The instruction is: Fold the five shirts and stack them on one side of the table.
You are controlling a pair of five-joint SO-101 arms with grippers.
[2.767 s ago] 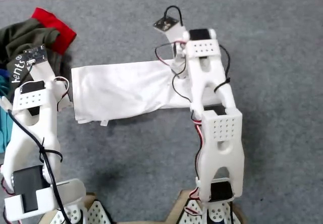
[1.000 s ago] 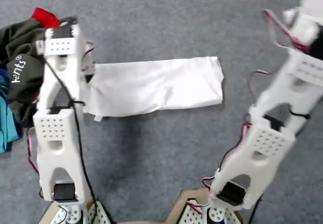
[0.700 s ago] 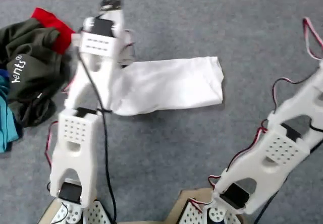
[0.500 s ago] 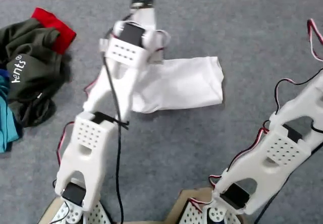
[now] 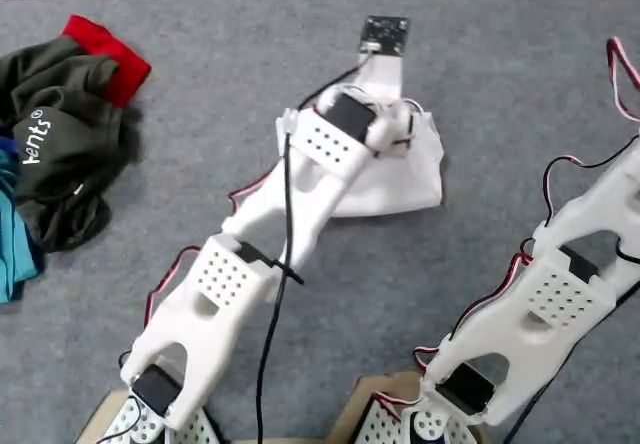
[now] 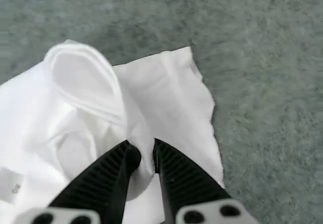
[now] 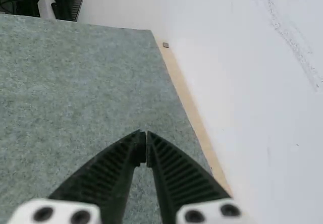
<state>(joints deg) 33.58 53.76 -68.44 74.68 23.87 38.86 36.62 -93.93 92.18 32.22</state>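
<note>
A white shirt (image 5: 415, 179) lies at mid-table, bunched under my left arm, which stretches across from the lower left. My left gripper (image 6: 146, 158) is shut on a pinch of the white shirt (image 6: 166, 98), with a folded loop of fabric beside it and the shirt's edge on grey felt beyond. In the high view the left gripper (image 5: 397, 116) sits over the shirt's far right corner. My right gripper (image 7: 146, 148) is shut on nothing, hanging over the table's right edge. The right arm (image 5: 560, 284) stands at the right side.
A heap of other shirts sits at the far left: dark olive (image 5: 60, 114), red (image 5: 105, 49) and teal (image 5: 10, 249). The grey felt table (image 5: 480, 54) is bare around the white shirt. A wooden table edge (image 7: 186, 103) and a white wall lie past the right gripper.
My left arm swept from the left end of the white shirt to its right end, carrying the cloth over onto itself. The right arm left the shirt and swung out to the right edge.
</note>
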